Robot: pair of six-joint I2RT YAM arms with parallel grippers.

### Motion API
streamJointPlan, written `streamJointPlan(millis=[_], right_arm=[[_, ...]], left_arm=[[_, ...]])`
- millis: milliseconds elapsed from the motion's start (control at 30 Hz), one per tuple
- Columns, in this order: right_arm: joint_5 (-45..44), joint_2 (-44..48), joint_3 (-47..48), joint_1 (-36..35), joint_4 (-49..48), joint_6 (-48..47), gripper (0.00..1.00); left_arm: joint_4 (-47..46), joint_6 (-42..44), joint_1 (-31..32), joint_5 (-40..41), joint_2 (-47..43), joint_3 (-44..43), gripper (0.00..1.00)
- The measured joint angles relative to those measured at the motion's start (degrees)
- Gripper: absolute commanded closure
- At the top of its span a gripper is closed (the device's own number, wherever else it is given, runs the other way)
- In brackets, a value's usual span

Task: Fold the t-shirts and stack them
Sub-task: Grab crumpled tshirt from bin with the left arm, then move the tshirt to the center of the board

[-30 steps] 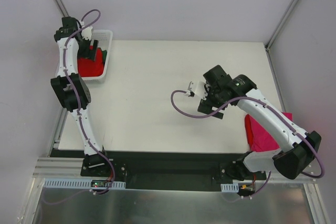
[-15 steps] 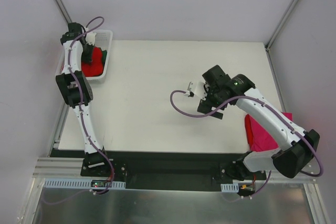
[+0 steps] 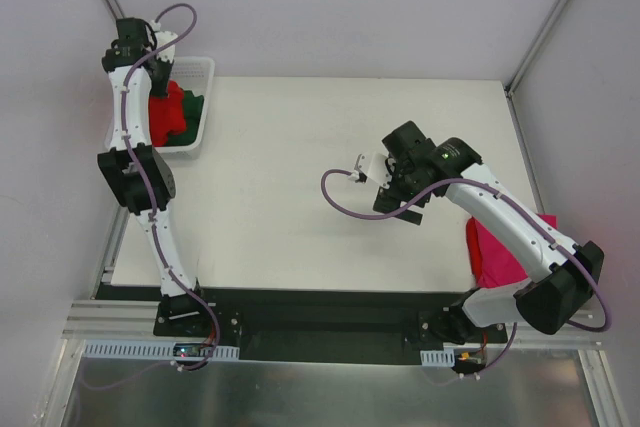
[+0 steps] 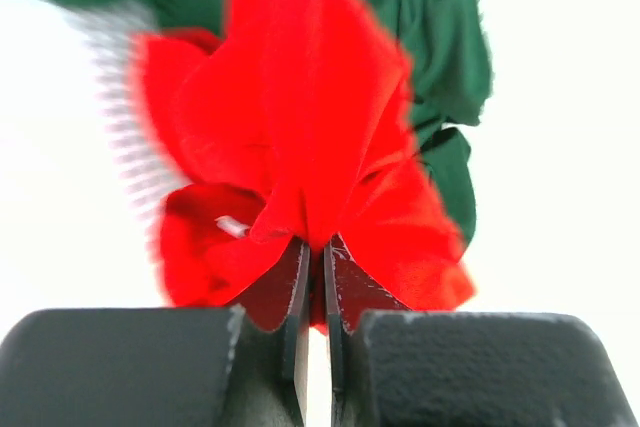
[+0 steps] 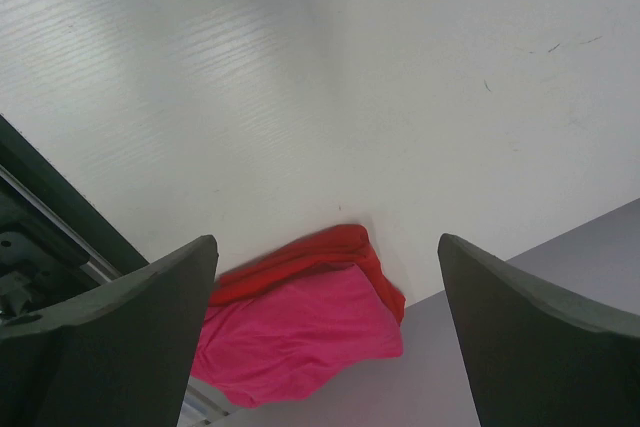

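In the left wrist view my left gripper [image 4: 315, 247] is shut on a bunched fold of the bright red t-shirt [image 4: 300, 117], which hangs blurred from the jaws. The dark green t-shirt [image 4: 450, 57] lies behind and beside it. From above, the left gripper [image 3: 163, 82] is over the white mesh basket [image 3: 193, 143] at the table's far left corner, with the red t-shirt [image 3: 165, 117] and the green t-shirt [image 3: 193, 107] inside it. My right gripper [image 3: 392, 202] hovers open over mid-table. Between its fingers [image 5: 150, 337] shows the magenta-pink t-shirt [image 5: 300, 337], lying on a folded red cloth [image 5: 300, 255].
The pink t-shirt [image 3: 500, 252] lies at the white table's [image 3: 300, 147] right near edge, partly under the right arm. The right arm's purple cable [image 3: 340, 202] loops over the table's middle. Grey walls stand close on both sides.
The left gripper has shut on the red t-shirt in the basket and pulled up and back with it. The right gripper has stayed in place, still open.
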State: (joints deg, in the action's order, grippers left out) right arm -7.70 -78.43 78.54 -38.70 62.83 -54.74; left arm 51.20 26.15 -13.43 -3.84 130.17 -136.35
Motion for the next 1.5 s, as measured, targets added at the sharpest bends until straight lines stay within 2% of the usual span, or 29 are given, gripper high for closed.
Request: streamJointPlan(millis=[167,267,467,500,533,567,600,733,833,1033,1233,1333,1500], right_arm=[[0.02,0.00,0.00,0.00,0.00,-0.20,0.04],[0.00,-0.07,0.00,0.00,-0.02,-0.37,0.04],[-0.46,-1.22,0.00,0.00,-0.33,-0.92,0.04],[-0.52,-1.53,0.00,0.00,-0.42,-1.03,0.04],[-0.61,-1.84,0.02,0.00,-0.52,-1.07,0.04],[-0.63,-2.01,0.02,0.00,-0.57,-1.07,0.04],[-0.66,-2.21,0.15,0.00,-0.55,-1.07,0.04],[-1.14,-2.73,2.01,0.00,-0.83,-1.03,0.04],[-1.57,-2.75,3.96,0.00,-0.90,-0.98,0.04],[-2.36,-2.75,5.70,-0.02,-1.11,-0.83,0.04],[-1.60,-2.78,8.46,-1.27,0.13,-0.68,0.04],[2.84,-3.08,12.07,-1.86,2.56,0.28,0.04],[11.63,-3.74,19.85,-3.26,6.12,2.05,0.04]], left_arm=[[-1.68,2.03,1.14,-0.57,-14.38,-0.24,1.00],[-3.10,3.28,2.38,-3.74,-24.55,-0.17,1.00],[-5.60,6.01,11.41,-14.16,-43.91,5.75,1.00],[-6.05,6.08,12.50,-15.72,-46.42,7.32,0.97],[-6.47,6.08,13.09,-17.29,-48.52,9.18,0.86],[-6.56,5.97,13.29,-18.29,-50.42,10.97,0.61],[-6.86,5.88,13.38,-19.28,-52.06,13.44,0.01],[-8.13,3.98,13.40,-21.94,-54.88,24.48,0.01],[-7.34,4.11,13.40,-20.39,-52.81,30.95,0.01],[-5.66,6.36,11.65,-13.97,-42.62,29.66,0.01],[-5.70,6.10,10.29,-10.62,-43.54,32.17,0.01],[-4.24,4.94,10.75,-13.07,-44.33,36.63,0.01],[-1.75,4.17,14.10,-17.31,-46.88,50.75,0.01]])
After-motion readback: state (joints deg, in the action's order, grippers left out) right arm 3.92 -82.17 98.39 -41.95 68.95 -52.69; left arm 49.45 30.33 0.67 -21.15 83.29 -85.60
